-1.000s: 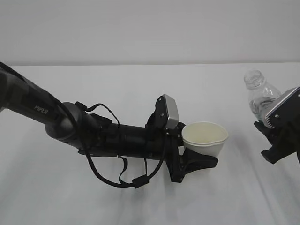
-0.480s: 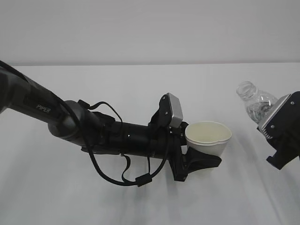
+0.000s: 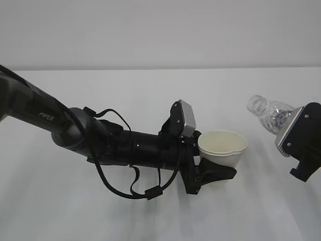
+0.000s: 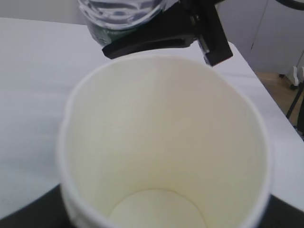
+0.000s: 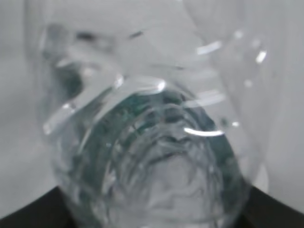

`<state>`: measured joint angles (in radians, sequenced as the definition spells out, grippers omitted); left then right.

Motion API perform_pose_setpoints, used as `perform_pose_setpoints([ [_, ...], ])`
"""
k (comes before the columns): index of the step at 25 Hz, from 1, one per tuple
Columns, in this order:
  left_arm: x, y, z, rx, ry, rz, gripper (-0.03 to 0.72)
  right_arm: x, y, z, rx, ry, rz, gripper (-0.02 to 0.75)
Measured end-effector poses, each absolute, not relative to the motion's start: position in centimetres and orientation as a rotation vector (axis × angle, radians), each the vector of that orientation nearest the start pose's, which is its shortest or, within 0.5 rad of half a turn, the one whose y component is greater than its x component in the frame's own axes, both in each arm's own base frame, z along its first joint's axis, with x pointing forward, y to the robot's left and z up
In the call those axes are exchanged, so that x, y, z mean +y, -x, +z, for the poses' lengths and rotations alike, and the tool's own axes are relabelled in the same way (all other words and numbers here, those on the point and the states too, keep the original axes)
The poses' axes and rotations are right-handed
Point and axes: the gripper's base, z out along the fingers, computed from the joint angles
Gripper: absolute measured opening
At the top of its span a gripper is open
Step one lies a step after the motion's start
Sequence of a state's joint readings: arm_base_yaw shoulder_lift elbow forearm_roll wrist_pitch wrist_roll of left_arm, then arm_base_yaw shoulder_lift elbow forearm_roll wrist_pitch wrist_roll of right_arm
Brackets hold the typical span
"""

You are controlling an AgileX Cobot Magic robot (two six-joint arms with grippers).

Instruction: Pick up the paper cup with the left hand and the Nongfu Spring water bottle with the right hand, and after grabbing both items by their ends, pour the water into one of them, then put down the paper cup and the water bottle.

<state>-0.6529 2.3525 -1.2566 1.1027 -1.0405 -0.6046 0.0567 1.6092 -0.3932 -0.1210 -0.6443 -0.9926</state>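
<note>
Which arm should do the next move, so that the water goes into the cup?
The right. Its gripper holds the bottle, already tilted with its open mouth toward the cup. It probably needs to come closer and tip further. The left gripper only holds the cup upright, which looks empty.

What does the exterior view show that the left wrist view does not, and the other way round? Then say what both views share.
Only the exterior view shows the left arm lettered PIPER, holding the paper cup, and the water bottle's open neck tilted toward the cup. Only the left wrist view shows the cup's dry inside and bottom. Both show the cup, the bottle, the right gripper and the white table.
</note>
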Motion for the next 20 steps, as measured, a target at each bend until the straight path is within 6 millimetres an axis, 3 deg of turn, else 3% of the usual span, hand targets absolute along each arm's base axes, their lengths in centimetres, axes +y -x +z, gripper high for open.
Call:
perform_pose_setpoints([
  [20,-32.07,-30.28,7.97,1.432,-1.296,-1.173,0.438,2.06,-26.01,15.26,1.574,1.270,-0.720,0.413],
])
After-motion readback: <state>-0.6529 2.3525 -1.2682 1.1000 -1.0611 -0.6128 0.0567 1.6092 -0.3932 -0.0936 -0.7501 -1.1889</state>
